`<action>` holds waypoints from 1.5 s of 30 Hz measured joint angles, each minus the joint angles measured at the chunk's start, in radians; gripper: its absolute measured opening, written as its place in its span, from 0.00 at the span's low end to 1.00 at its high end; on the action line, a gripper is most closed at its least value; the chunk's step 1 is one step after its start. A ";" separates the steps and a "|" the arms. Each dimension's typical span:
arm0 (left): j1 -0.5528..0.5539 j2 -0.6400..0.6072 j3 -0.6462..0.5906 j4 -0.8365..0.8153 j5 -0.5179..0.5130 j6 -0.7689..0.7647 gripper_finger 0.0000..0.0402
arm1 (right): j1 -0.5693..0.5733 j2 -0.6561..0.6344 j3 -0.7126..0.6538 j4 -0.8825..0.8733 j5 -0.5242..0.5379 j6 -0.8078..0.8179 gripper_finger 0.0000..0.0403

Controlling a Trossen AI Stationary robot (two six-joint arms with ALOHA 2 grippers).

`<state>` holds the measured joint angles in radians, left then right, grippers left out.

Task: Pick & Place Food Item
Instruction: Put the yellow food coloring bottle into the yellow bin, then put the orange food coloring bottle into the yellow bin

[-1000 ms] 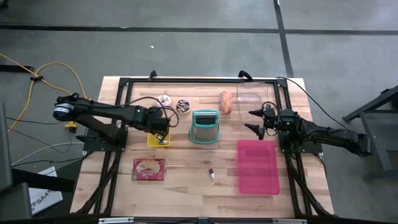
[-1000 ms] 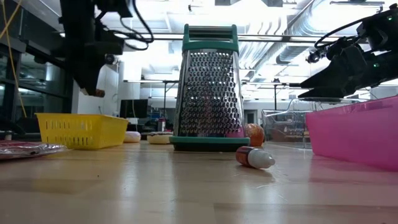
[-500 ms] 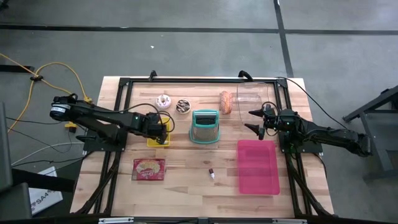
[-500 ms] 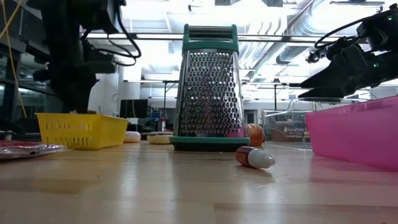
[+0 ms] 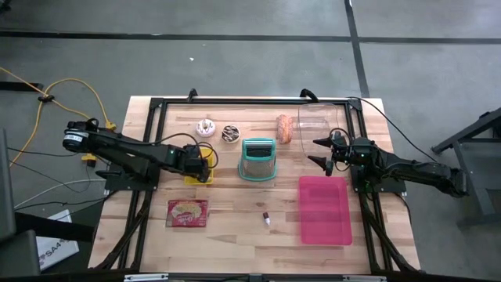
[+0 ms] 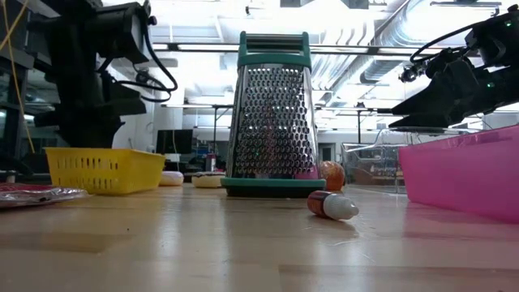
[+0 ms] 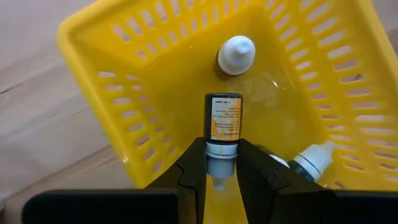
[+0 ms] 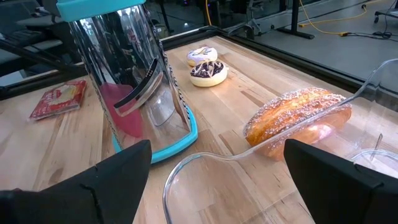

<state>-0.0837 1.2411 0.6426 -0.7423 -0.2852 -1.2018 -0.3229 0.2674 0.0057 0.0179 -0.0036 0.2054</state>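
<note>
Grater point(image 5: 258, 159) centre; basket point(image 5: 197, 177) left; tray point(image 5: 324, 209) right; doughnuts point(image 5: 218, 130) behind; bottle point(image 5: 267, 219) in front.

Small orange-labelled bottle point(image 7: 223, 124) pinched at white cap, inside yellow basket point(image 7: 112, 118).

Five small bottles point(image 7: 224, 121), two donuts point(image 8: 208, 73).

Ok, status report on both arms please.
Left gripper shut on small bottle, over yellow basket. Right gripper open, waiting near pastry. Nothing blocking.
</note>
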 joint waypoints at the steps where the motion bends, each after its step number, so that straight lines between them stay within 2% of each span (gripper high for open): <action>1: 0.000 0.000 0.000 0.001 0.000 0.000 0.15 | 0.000 0.000 0.000 0.000 0.000 0.000 0.89; 8: 0.000 0.000 0.000 0.008 0.002 0.014 0.15 | 0.000 0.000 0.000 0.000 0.000 0.000 0.89; 19: 0.000 0.000 0.000 0.011 0.002 0.020 0.26 | 0.000 0.000 0.000 0.000 0.000 0.000 0.89; 36: 0.000 -0.001 0.000 0.019 -0.001 0.040 0.27 | 0.000 0.000 0.000 0.000 0.000 0.000 0.89; 45: 0.058 -0.128 0.000 0.032 -0.006 0.154 0.27 | 0.000 0.000 0.000 0.000 0.000 0.000 0.89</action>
<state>-0.0259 1.1133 0.6430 -0.7100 -0.2913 -1.0474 -0.3229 0.2676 0.0059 0.0181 -0.0032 0.2054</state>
